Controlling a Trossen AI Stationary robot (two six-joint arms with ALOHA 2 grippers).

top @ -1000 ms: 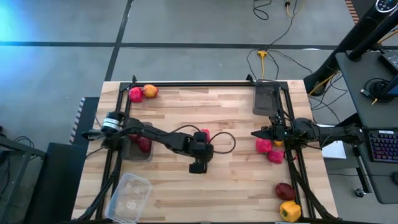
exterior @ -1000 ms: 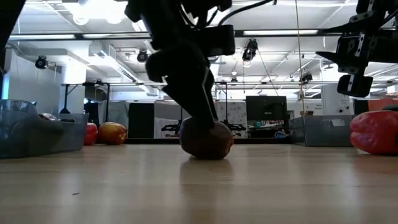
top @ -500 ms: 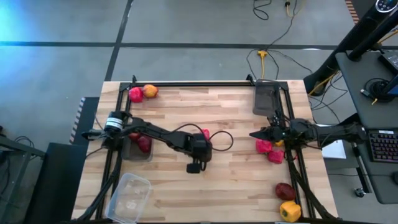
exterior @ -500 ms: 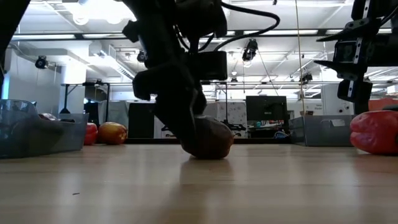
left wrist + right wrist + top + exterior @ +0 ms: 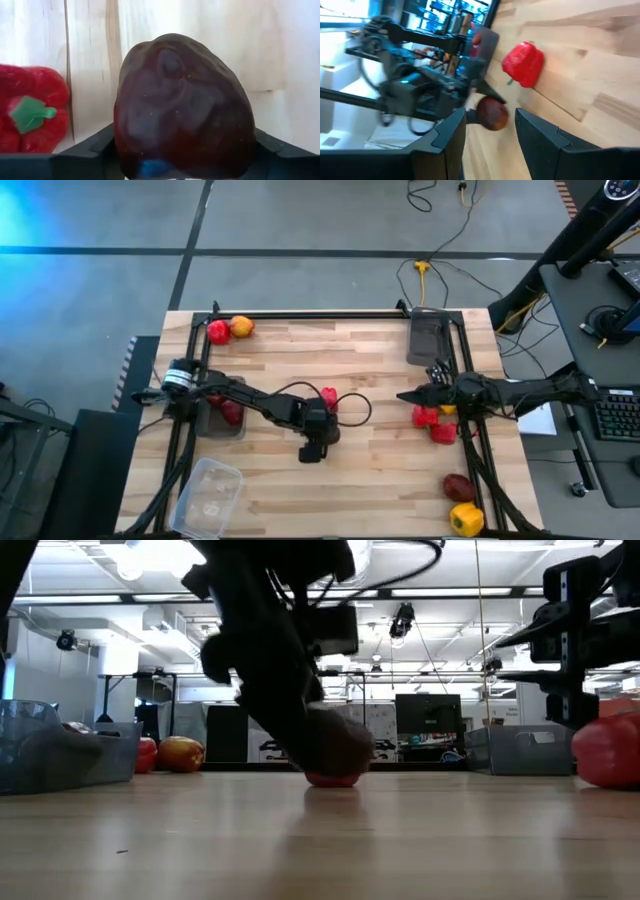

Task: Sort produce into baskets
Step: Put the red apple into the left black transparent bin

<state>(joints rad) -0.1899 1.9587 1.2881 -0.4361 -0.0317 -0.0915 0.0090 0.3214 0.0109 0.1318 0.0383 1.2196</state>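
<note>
My left gripper (image 5: 319, 420) is at the table's middle, shut on a dark maroon round fruit (image 5: 182, 105), which also shows in the low view (image 5: 335, 740). A red pepper (image 5: 328, 398) lies on the table just beyond it. My right gripper (image 5: 490, 142) is open and empty above the table's right part (image 5: 408, 395), next to two red peppers (image 5: 432, 423) and a yellow one (image 5: 449, 410). One dark grey tray (image 5: 222, 420) at the left holds red produce. A second dark grey tray (image 5: 428, 340) sits at the far right. A clear tub (image 5: 208, 496) sits at the near left. My left gripper pinches the maroon fruit between its two fingers, one on each side low on the fruit (image 5: 125, 145). The fingers come from above, pointing down. In the low view the fruit hangs a little above the table, in front of the red pepper (image 5: 333, 779).
A red and an orange fruit (image 5: 230, 330) lie at the far left corner. A maroon fruit (image 5: 458, 485) and a yellow pepper (image 5: 465, 518) lie at the near right corner. A black frame rail (image 5: 300, 316) runs along the far edge. Bare wood lies near the front middle.
My left gripper has risen with the maroon fruit, which sat on the table a second ago and now hangs just clear of it. My right gripper has shifted a little toward the table's left.
</note>
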